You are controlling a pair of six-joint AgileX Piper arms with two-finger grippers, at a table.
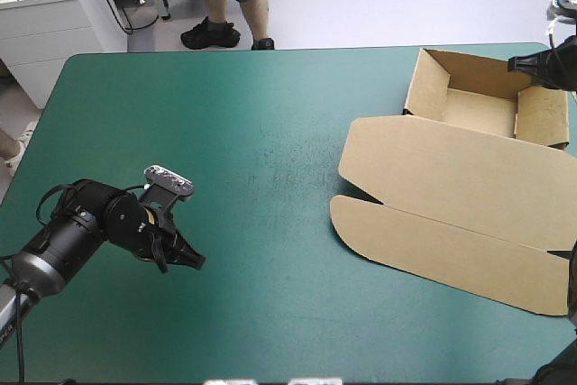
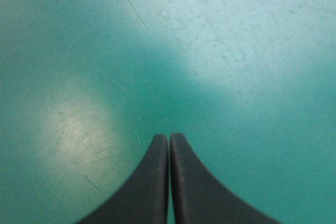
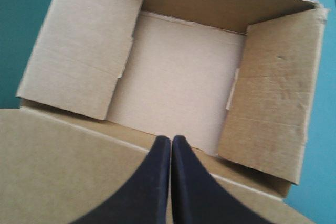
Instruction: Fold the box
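- The two black fingers of the left gripper were pressed together into one pointed arch, with nothing between them.
- Ahead of and around these fingers, only the bare teal-green cover showed, marked with fine scratches.
- In the high view this gripper hung low over the table, near its left edge and toward the near-left corner, well apart from the box. I could not tell whether it touched the cover.
- The fingers of the right gripper were also shut tight and held nothing.
- Their tip pointed at the line where the tray met the lid. The tip did not touch the board.
- In the high view the right gripper was over the tray's right side, close to the table's far-right corner.
- The brown box lay at the right side of the table as an open tray with its walls raised. Two side flaps were tucked inside, against the left and right walls.
- The lid lay flat on the cover and reached from the tray toward the table's near edge, with its front flap also spread flat.
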